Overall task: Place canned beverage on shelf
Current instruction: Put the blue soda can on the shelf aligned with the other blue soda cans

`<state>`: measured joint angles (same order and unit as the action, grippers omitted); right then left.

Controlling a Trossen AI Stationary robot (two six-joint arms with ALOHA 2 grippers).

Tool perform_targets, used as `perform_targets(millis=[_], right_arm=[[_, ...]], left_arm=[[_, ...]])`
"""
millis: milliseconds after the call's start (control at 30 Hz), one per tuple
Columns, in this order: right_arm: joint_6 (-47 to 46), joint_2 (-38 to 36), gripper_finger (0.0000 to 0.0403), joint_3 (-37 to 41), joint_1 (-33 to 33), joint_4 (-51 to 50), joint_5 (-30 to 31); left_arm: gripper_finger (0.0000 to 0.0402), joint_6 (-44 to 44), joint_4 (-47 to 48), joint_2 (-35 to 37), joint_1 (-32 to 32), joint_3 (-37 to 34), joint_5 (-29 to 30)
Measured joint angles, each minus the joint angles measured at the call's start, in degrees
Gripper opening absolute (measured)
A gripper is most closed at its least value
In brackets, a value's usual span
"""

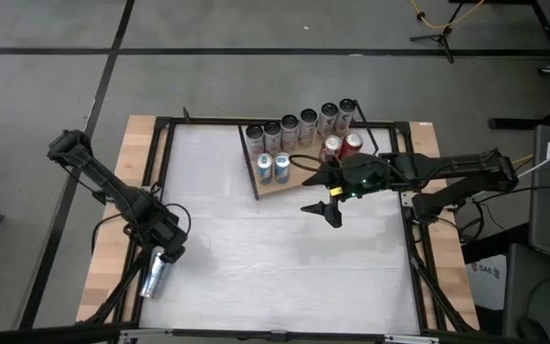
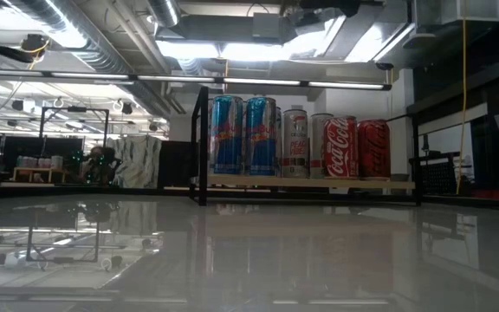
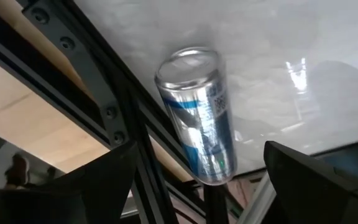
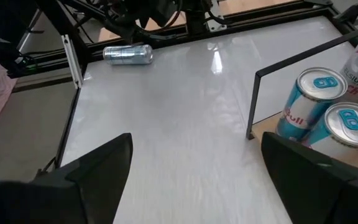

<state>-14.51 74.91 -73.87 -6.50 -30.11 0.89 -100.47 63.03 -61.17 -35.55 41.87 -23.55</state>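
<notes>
A silver-and-blue canned beverage (image 1: 156, 277) lies on its side at the table's near left edge, by the black frame rail; it also shows in the right wrist view (image 4: 128, 54). My left gripper (image 1: 167, 251) hangs open just above it and points steeply down; its two fingers stand either side of the can (image 3: 197, 118) without touching. The shelf (image 1: 277, 187), a light wooden board with a black wire frame, sits at the far middle and holds several upright cans (image 2: 301, 139). My right gripper (image 1: 332, 208) hovers open above the table near the shelf's front edge.
Black frame rails (image 1: 168, 182) run round the white tabletop (image 1: 285, 258), with a wooden border outside them. Two blue cans (image 4: 328, 112) stand at the shelf's near corner, close to my right gripper (image 4: 194, 155). The white tabletop stretches between the two arms.
</notes>
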Motion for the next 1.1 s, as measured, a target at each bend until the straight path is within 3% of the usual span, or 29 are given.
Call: perform_targets(millis=[1100], right_arm=[[3.02, 0.00, 0.0347, 0.01, 0.02, 0.00, -0.01]], left_arm=[[0.0341, 2.08, -7.19, -20.48, -2.32, -0.02, -1.18]])
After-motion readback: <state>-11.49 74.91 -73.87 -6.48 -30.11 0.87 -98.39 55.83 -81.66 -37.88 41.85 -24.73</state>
